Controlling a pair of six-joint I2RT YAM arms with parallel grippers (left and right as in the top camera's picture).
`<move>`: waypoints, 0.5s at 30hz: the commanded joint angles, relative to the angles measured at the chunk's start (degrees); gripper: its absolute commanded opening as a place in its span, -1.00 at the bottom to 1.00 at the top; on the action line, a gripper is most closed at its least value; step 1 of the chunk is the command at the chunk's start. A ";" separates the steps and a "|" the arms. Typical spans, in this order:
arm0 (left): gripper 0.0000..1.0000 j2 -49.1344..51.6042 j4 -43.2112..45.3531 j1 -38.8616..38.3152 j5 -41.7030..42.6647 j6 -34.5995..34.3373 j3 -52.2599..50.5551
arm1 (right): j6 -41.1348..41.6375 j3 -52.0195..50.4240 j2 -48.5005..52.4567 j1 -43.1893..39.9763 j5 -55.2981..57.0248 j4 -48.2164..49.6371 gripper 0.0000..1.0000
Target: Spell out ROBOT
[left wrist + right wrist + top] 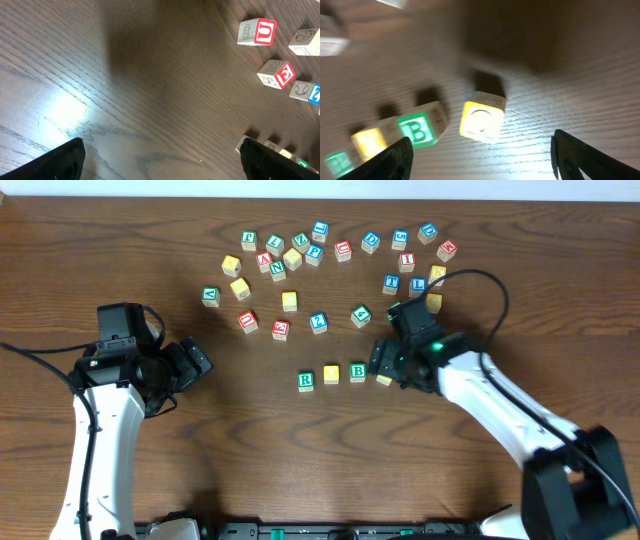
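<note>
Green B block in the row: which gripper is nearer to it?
Right. The right gripper is just beside the B block, open by the neighbouring yellow block; the left gripper is far off to its other side.

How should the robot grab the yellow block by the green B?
From straight above, pinching the yellow block by the pair of opposite sides clear of the B block. It sits flat, and that neighbour stands close, likely leaving a finger little room.

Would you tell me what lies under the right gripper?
A yellow block, beside the B block; its letter is blurred, and overhead the right gripper mostly covers it.
</note>
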 commanded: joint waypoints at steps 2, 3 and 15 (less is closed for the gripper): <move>0.95 -0.24 -0.13 0.20 -0.76 -0.26 0.20 | 7.21 0.50 3.74 1.05 6.47 -0.24 0.64; 0.95 -0.24 -0.13 0.20 -0.76 -0.26 0.20 | 7.61 0.50 4.09 1.05 6.71 -0.22 0.63; 0.95 -0.24 -0.07 0.20 -0.76 -0.26 0.20 | 7.76 0.50 4.70 0.07 4.76 0.66 0.35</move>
